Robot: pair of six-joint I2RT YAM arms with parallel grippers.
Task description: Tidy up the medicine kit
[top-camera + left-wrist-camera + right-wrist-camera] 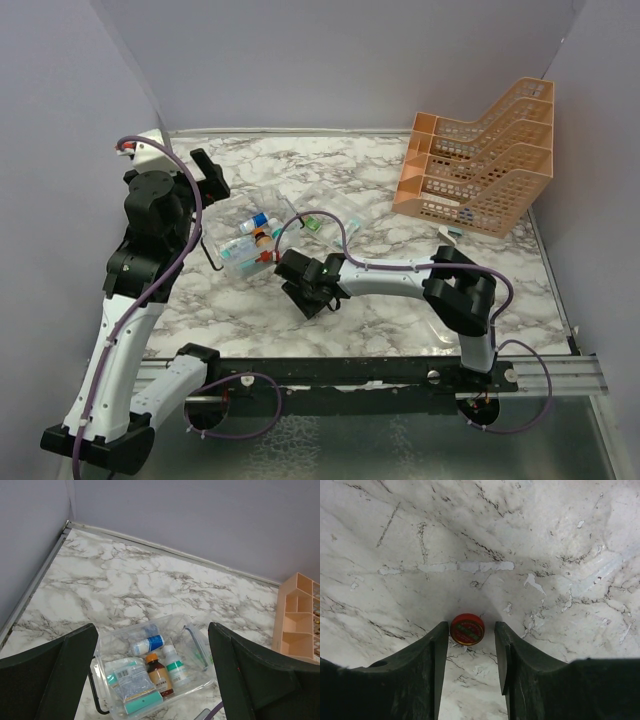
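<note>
- A white marble-patterned tabletop (pixel 400 300) fills the scene, closed in by plain lilac walls (pixel 300 60)
- The medicine kit (pixel 232 258), a clear plastic box, sits left of the tabletop's middle
- The left wrist view best shows its contents: a white bottle with a blue band (pixel 148 644) lying flat, a brown bottle with an orange cap (pixel 157 675), a white bottle with a green label (pixel 175 667) and pale sachets (pixel 131 680); the print is too small to read
- A black handle (pixel 97 700) curves off one end of the box
- A clear piece (pixel 197 645) stands at the opposite end; I cannot tell whether it is the lid or a wall
- A small round red tin (pixel 467 629) lies on the marble, seen only by the right wrist camera; from above the arm hides it
- The right hand (pixel 470 635) straddles the tin, partly open: one finger is at its edge, a gap shows at the other, and it is not gripped
- From above, this hand is just on the near side of the kit, its fingertips hidden
- The left hand (pixel 152 630) hangs above the kit, spread wide and holding nothing
- An orange mesh rack (pixel 480 170) stands at the far right, well apart, and is cut off in the left wrist view
</note>
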